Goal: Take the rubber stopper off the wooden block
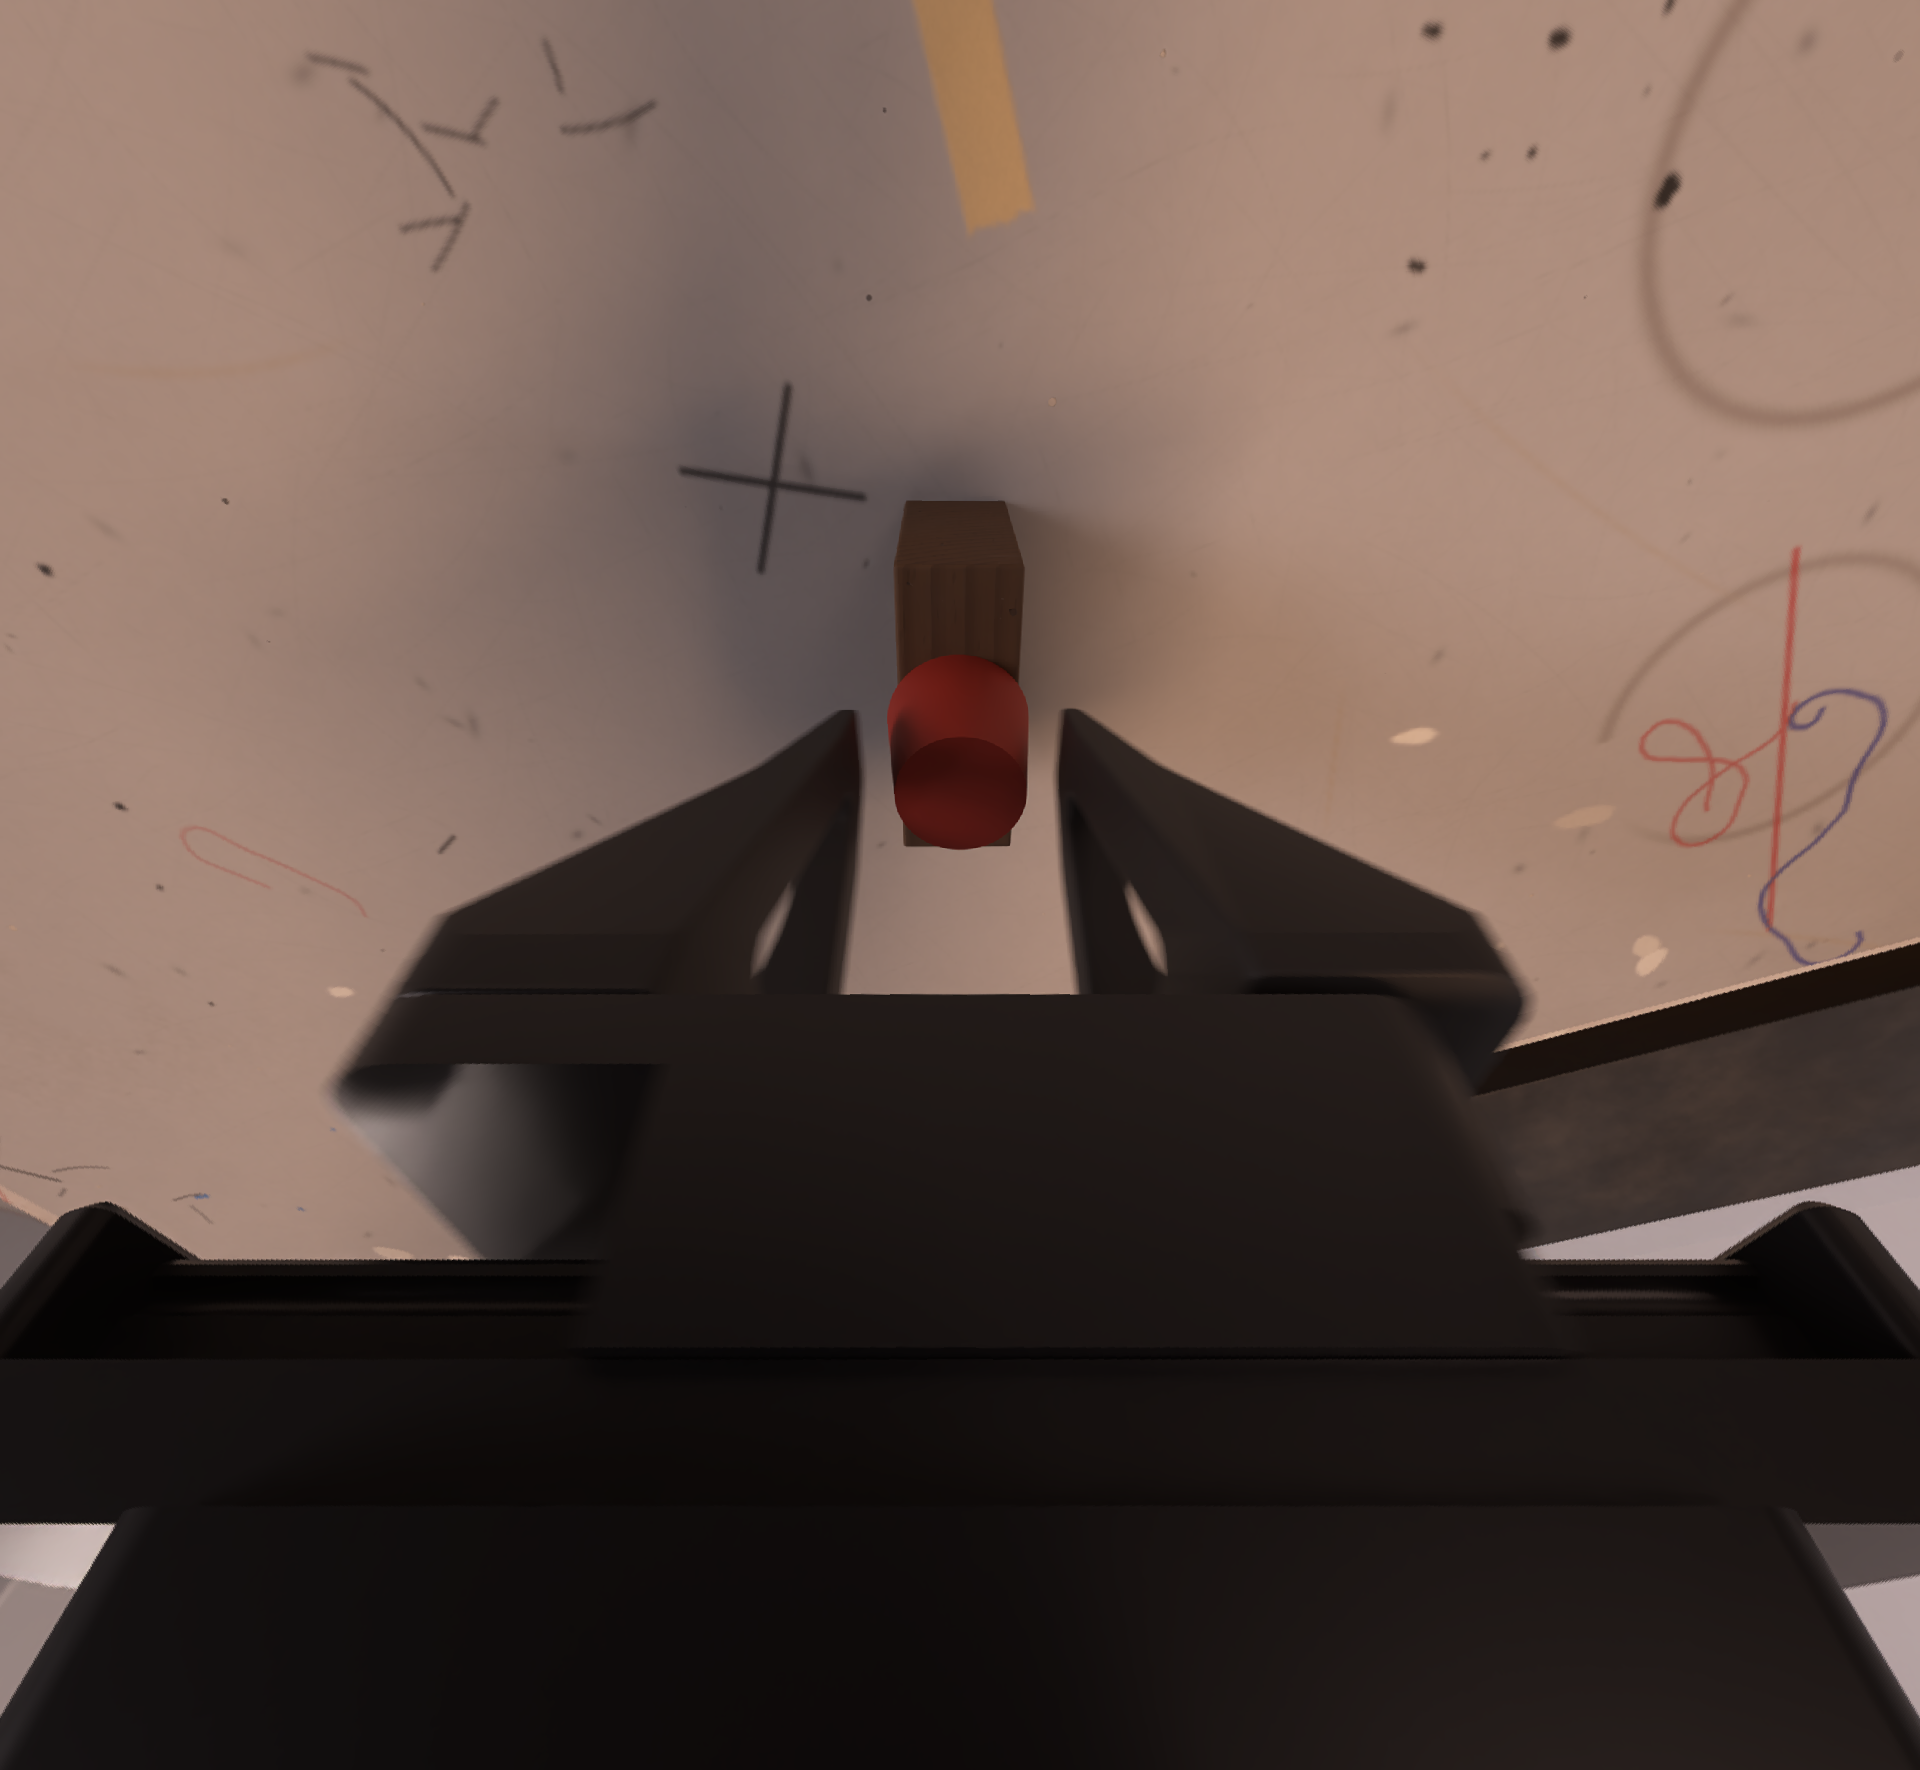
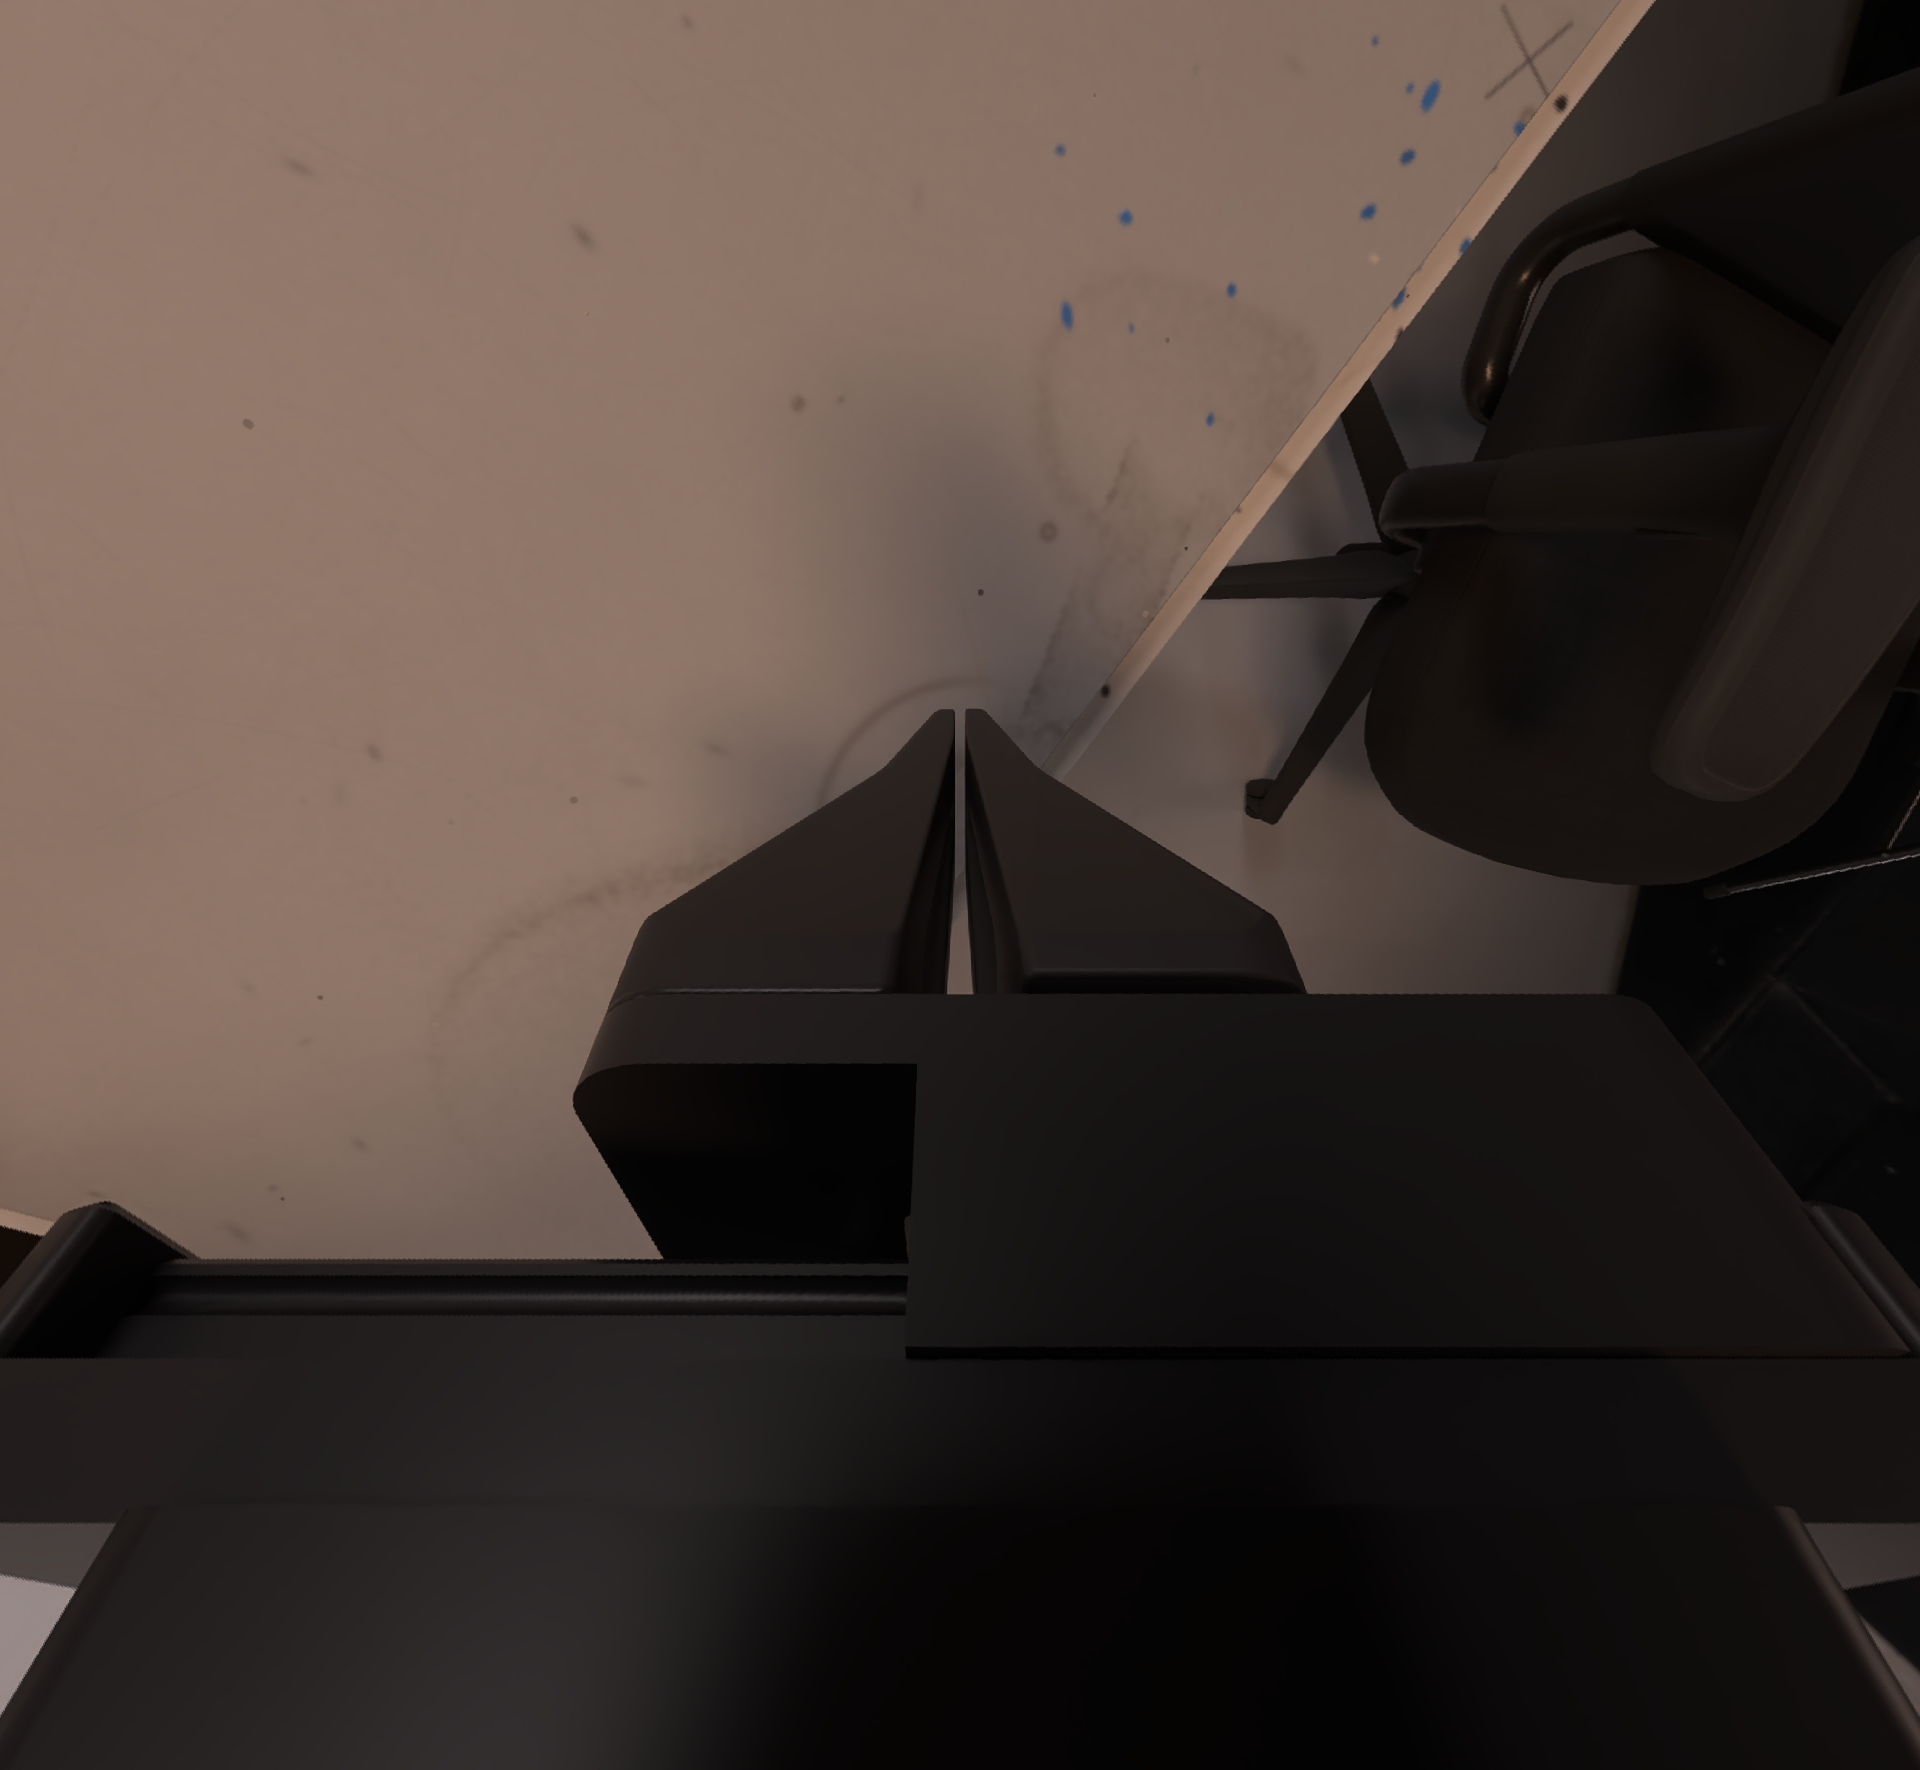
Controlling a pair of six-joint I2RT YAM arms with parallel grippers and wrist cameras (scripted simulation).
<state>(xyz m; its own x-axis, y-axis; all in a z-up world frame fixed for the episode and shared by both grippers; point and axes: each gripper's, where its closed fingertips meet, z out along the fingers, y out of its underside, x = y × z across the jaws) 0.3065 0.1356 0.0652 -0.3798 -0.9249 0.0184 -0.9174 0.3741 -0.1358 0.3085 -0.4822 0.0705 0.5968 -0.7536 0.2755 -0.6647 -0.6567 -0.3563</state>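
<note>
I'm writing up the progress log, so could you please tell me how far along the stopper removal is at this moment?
Done: the left gripper is open and lined up, a finger on each side of the red rubber stopper. In hand: the approach; neither finger visibly touches it. Left: closing, lifting it clear and setting it down, since it sits on the wooden block. The right gripper is shut, empty, over bare table.

Both our pincers are matte black throughout. On the left pincer (image 1: 958, 718) we see two wedge-shaped fingers (image 1: 727, 879), each pierced by a narrow teardrop slot, rising from a flat rectangular carriage on a grooved rail with upturned ends. Our right pincer (image 2: 959, 714) has the same tapering fingers (image 2: 831, 889), carriage and rail.
</note>
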